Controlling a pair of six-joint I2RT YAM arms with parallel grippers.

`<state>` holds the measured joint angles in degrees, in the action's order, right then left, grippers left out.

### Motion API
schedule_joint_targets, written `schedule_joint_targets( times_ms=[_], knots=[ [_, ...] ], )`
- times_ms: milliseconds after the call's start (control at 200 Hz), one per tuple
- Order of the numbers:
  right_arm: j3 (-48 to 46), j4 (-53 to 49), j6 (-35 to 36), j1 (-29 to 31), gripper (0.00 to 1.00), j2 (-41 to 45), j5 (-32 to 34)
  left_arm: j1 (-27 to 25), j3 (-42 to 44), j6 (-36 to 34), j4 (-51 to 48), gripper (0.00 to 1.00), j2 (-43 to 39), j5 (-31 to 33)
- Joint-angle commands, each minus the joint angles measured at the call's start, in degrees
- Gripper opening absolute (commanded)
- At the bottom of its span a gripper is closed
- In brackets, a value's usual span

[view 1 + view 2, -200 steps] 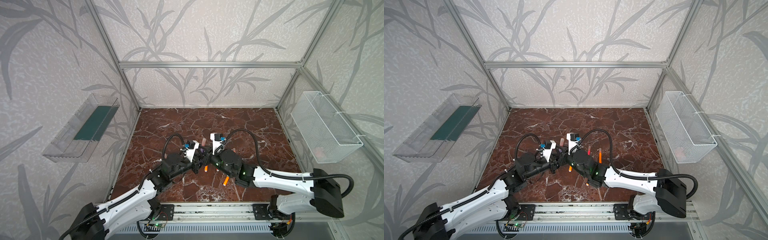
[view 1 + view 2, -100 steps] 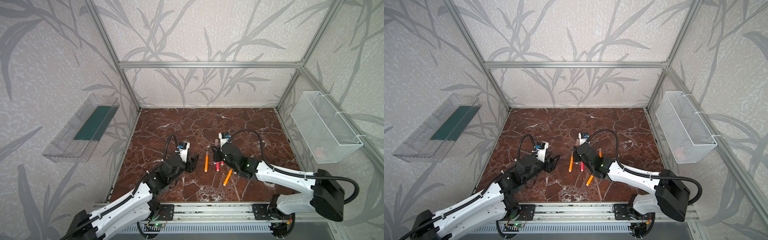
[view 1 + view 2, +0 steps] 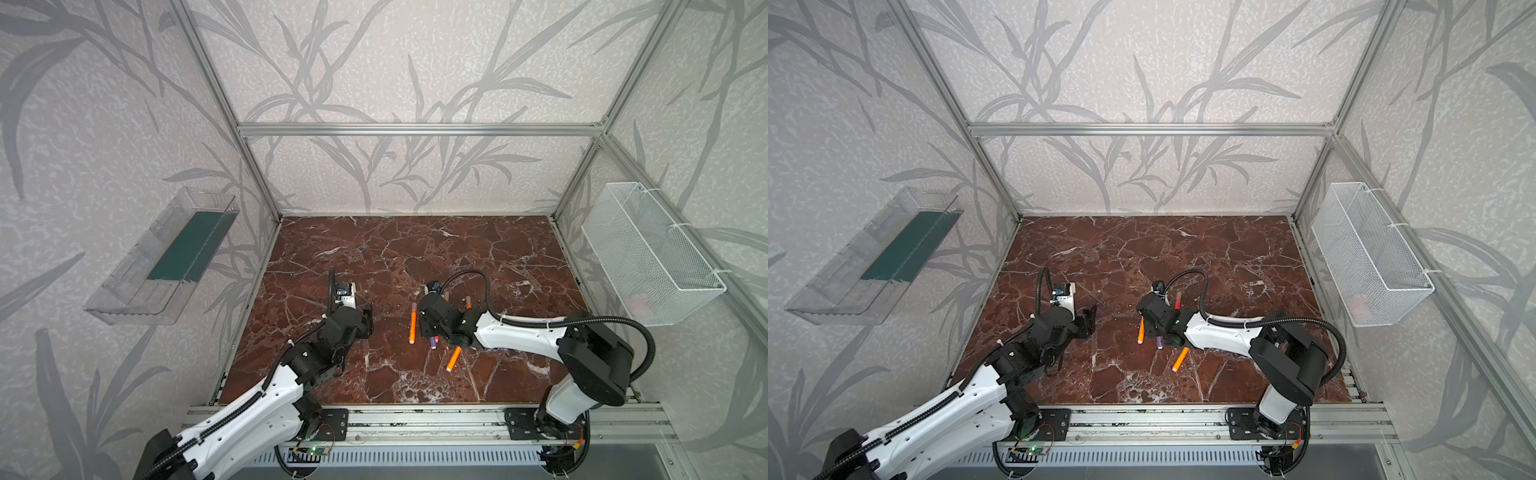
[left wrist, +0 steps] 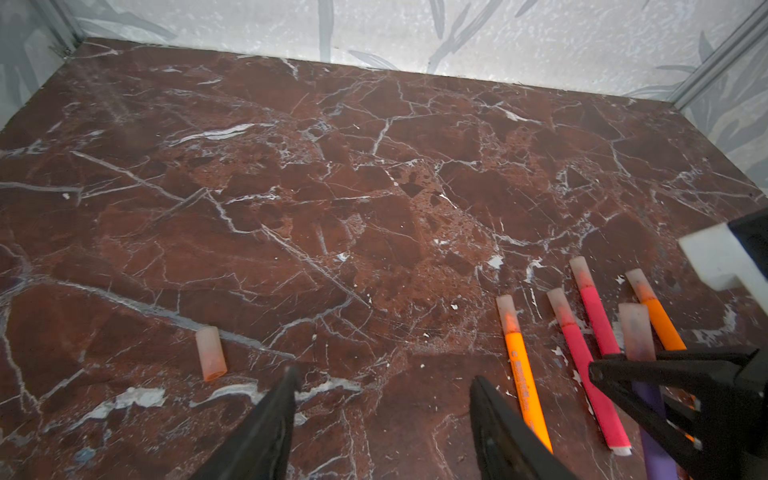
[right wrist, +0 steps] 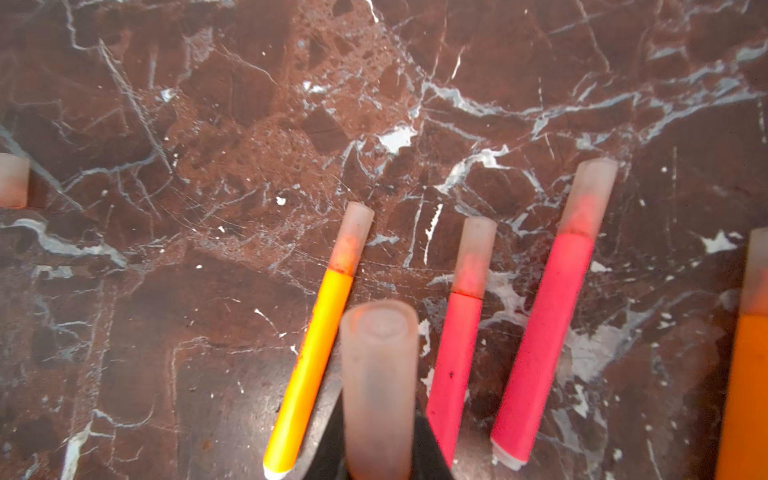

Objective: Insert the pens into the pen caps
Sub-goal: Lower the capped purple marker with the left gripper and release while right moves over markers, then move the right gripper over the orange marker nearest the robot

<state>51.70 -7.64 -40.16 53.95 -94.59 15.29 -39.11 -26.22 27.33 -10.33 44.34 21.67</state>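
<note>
Pens (image 4: 582, 361): four capped ones lie in a row at lower right of the left wrist view. Purple pen (image 4: 648, 399), capped, is pinched by right gripper (image 5: 378, 453) over the row. Left gripper (image 4: 385, 376) is spread, empty. Purple pen should be lowered flat beside the row before release. Loose cap (image 4: 212, 353), lower left, is likely meant for orange pen (image 3: 454, 358).
</note>
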Motion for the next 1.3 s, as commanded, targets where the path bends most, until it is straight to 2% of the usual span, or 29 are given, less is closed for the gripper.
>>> schedule_joint_targets(
  times_ms=[0,295,475,770,980,1175,1295],
  knots=[
    [1.25,-1.15,-1.56,-0.34,0.12,-1.13,-0.95,1.17,-1.21,2.1,-1.79,0.67,-0.33,0.71],
    [1.29,0.6,-3.03,-0.34,0.15,-2.88,-1.93,2.07,-0.85,2.52,-0.76,0.67,-0.05,-0.92],
    [1.65,0.61,-3.22,-0.38,0.24,-5.24,-1.58,2.11,-1.03,2.53,-0.82,0.67,0.66,-1.58],
    [0.82,0.24,-3.42,-0.34,0.26,-3.57,0.12,2.16,-1.58,2.48,-2.35,0.67,-0.99,-2.7],
    [-2.39,-1.97,-3.49,-0.34,0.37,6.64,3.28,2.17,-0.88,0.64,0.11,0.67,-2.15,-8.66],
    [-7.88,-3.92,-5.61,-0.3,0.39,16.23,5.2,1.97,-0.41,-1.32,6.26,0.66,0.66,-17.52],
    [-12.45,-5.87,-7.23,0.22,0.39,22.43,5.14,0.99,-0.15,-1.77,10.71,0.66,2.83,-20.73]
  ],
)
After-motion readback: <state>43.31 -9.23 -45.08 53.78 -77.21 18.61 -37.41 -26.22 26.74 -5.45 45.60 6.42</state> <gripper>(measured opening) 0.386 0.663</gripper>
